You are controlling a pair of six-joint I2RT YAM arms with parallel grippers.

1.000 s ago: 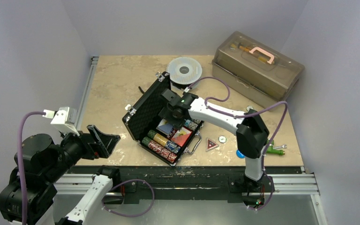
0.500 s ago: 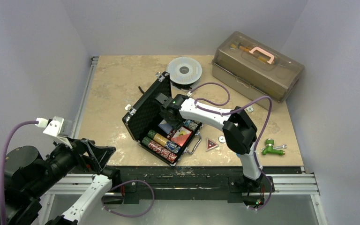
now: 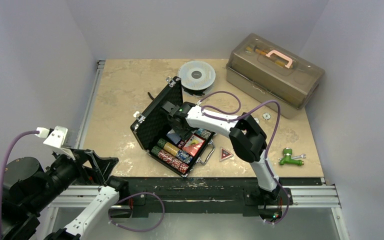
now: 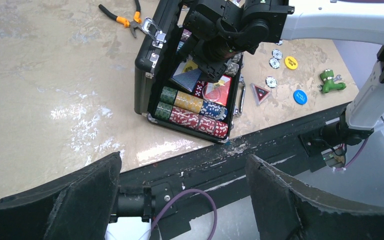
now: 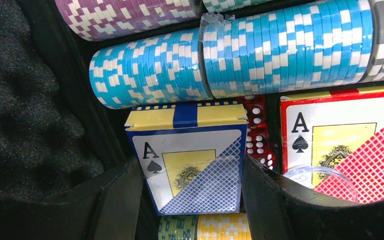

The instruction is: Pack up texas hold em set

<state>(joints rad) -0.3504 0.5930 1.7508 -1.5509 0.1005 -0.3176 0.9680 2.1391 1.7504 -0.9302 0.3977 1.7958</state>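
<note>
Across the last second the right arm had folded its elbow leftward and pushed its wrist deeper over the small black ribbed briefcase with silver corners. The case lay open on the marbled beige bench with its foam-lined lid propped up. Meanwhile the left arm had drawn back off the near-left corner. That suggested the right side was seating a piece in the tray while the left merely kept clear. The right arm reached forward and left, wrist pitched down into the case, and the left arm sat high and tucked outside the bench edge. The left fingers stood wide with nothing between them, the briefcase well beyond their tips. The right fingers had kept the same middling gap and pressed both sides of the blue-backed card deck, holding it in the tray, apparently not yet flat. Just beyond the fingertips lay rows of light-blue-and-white poker chips. Just right of the fingers sat red dice and the red-backed card deck. Packing looked unfinished: a red triangular marker, a round blue disc, a round yellow disc and a few loose chips lay on the bench well right of those fingers.
</note>
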